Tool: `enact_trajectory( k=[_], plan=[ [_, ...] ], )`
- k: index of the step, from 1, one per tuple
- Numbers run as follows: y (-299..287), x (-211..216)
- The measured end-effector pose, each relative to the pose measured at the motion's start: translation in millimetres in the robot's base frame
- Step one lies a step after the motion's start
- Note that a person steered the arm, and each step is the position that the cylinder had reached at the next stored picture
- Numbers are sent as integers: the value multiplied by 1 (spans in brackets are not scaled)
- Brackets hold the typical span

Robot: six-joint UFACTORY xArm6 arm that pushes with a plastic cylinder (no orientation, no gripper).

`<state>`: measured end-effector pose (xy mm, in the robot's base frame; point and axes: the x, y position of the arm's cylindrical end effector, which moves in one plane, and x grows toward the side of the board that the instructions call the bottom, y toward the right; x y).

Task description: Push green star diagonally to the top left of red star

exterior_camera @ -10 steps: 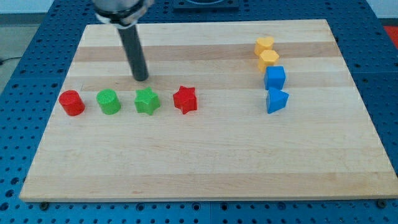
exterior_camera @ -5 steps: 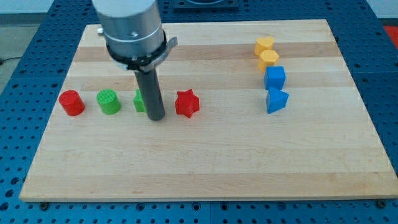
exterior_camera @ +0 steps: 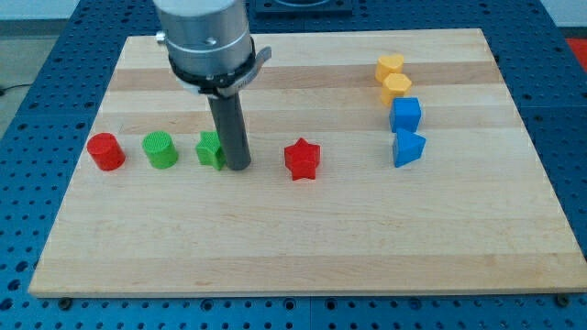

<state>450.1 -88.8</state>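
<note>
The green star [exterior_camera: 209, 149] lies left of the board's middle, partly hidden behind my rod. My tip [exterior_camera: 238, 167] rests on the board right against the green star's right side. The red star [exterior_camera: 301, 159] lies to the right of my tip and slightly lower than the green star, with a gap between it and the rod.
A green cylinder [exterior_camera: 160, 149] and a red cylinder [exterior_camera: 105, 151] stand in a row left of the green star. At the view's right, two yellow blocks [exterior_camera: 392, 67] [exterior_camera: 396, 87] and two blue blocks [exterior_camera: 405, 115] [exterior_camera: 408, 148] form a column on the wooden board [exterior_camera: 303, 247].
My tip moved from behind the green star to its right side. The red star has slid right and slightly down. The green star has shifted slightly left.
</note>
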Motion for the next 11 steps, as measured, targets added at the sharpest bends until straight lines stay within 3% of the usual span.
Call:
enact_trajectory(
  k=[1,2,3,7,9,11],
  plan=[
    [-12,-34],
    [18,-2],
    [-16,25],
    [-78,-109],
    [-123,-83],
    [-99,-172]
  ],
)
